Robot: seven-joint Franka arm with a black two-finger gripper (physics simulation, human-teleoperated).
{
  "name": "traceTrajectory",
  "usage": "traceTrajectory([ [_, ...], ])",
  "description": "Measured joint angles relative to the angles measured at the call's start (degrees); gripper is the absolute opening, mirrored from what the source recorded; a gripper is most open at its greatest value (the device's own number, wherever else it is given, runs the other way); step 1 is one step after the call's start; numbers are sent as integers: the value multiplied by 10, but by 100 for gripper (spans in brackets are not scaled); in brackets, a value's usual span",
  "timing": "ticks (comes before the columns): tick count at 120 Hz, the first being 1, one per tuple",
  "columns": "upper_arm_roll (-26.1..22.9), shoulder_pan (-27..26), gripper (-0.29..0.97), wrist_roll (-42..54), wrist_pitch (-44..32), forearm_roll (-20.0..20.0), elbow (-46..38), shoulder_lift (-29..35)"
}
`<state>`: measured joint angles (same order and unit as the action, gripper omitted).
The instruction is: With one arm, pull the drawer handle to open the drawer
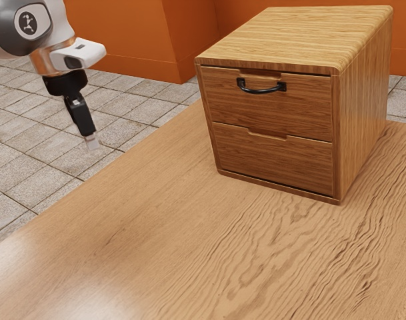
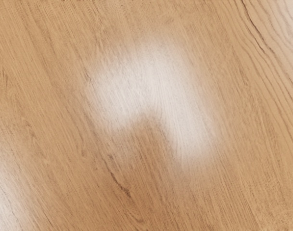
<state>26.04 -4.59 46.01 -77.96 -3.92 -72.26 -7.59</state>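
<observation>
Exterior view: the cabinet stands on the table toward the exterior view's right, with both drawer fronts flush.
Upper drawer: carries the black bow handle, centred near its top edge.
Lower drawer: has only a small wooden lip.
Gripper: hangs pointing down at the exterior view's left, well apart from the handle; seen edge-on, so open or closed cannot be told.
Wrist view: bare table wood with a pale sheen beneath the hand.
Handling (judged): the handle is rigid, thin and likely smooth; the drawer should slide stiffly.
Grasp site (judged): the middle of the bar, pulled straight outward.
</observation>
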Motion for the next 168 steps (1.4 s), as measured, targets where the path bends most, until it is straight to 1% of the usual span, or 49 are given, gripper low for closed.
traceTrajectory([
  [19,0,21,68,24,-2,-21,-2,5],
  [27,-3,14,68,32,-3,-24,1,47],
  [38,-10,4,68,42,-3,-53,2,114],
  [45,-16,-5,68,47,1,-64,2,136],
  [56,-17,-21,68,55,11,-76,-6,140],
  [73,-18,-49,68,92,19,-79,-4,128],
  [93,-19,-47,68,148,44,-63,-5,124],
  [111,-24,-67,68,225,27,-57,-2,118],
  [115,-41,-59,68,243,18,-49,-2,120],
  [122,-97,-32,68,271,-3,-25,-6,124],
  [126,-121,-31,68,286,-17,-13,-6,123],
  [130,-135,-37,68,300,-29,-3,-5,117],
  [141,-148,-55,68,335,-63,12,3,87],
  [158,-153,-80,68,380,-114,22,11,53],
  [168,-161,-75,68,402,-139,24,12,44],
])
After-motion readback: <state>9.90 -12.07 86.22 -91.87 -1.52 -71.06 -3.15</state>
